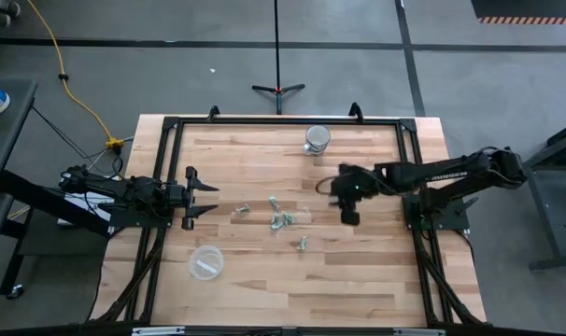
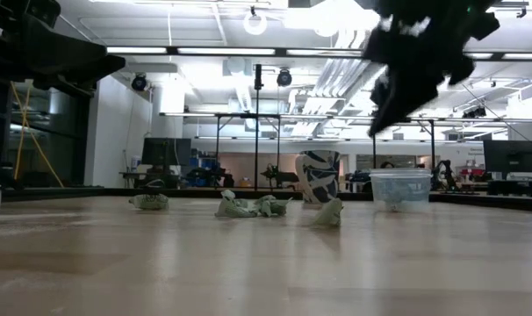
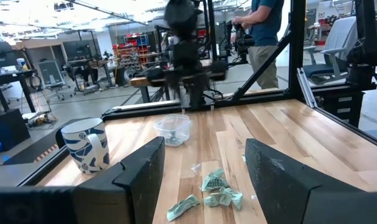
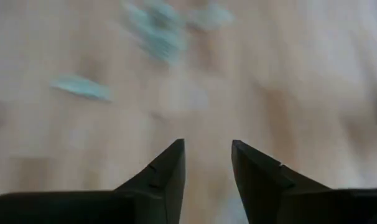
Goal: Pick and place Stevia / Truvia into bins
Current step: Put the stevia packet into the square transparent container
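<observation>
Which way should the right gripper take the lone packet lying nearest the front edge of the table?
From straight above, pinching the crumpled packet across its raised middle. It lies apart from the cluster, so the open right gripper likely has room on both sides.

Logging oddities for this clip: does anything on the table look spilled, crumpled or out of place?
The sweetener packets lie scattered mid-table, several crumpled rather than flat. A patterned mug stands at the far edge, apart from the work. The clear cups sit upright; nothing has tipped.
</observation>
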### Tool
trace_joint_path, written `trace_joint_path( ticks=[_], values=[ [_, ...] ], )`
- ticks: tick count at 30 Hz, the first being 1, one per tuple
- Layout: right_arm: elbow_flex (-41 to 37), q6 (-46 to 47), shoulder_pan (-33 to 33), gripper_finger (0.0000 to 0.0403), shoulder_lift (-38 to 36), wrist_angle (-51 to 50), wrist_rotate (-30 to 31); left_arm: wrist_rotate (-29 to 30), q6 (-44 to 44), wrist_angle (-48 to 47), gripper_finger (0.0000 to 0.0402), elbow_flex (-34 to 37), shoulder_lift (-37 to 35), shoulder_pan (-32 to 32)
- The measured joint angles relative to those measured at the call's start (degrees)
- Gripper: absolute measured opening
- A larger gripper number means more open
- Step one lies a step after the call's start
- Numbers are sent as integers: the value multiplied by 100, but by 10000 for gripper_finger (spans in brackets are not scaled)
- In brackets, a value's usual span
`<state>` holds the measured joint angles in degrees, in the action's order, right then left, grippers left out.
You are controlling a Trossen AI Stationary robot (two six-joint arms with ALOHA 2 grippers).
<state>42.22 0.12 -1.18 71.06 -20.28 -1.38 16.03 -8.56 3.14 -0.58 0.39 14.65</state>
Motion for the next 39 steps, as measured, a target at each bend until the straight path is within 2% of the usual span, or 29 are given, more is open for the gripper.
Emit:
trace_joint_path(
  ticks=[3,9,14,17,22,29,33,39],
  values=[
    [0,-240,439,126,137,624,-371,0,0,0,258,1,-1,-1],
    [0,-1029,1354,127,840,1495,-365,0,0,0,257,2,1,-2],
    [0,-1676,1834,127,1657,2164,-357,0,0,-1,258,1,0,-1],
    [0,-1953,1956,127,2076,2661,-293,0,0,0,257,1,-1,-1],
    [0,-2103,1915,127,2425,3148,166,0,0,0,257,2,1,0],
    [0,-2119,1764,128,2434,3241,1,0,0,0,258,0,-1,-2],
    [2,-2118,1760,155,2459,3309,-67,0,0,0,257,2,-1,0],
    [4,-2117,1784,240,2461,3602,-83,0,0,0,257,0,-1,0]
  ],
)
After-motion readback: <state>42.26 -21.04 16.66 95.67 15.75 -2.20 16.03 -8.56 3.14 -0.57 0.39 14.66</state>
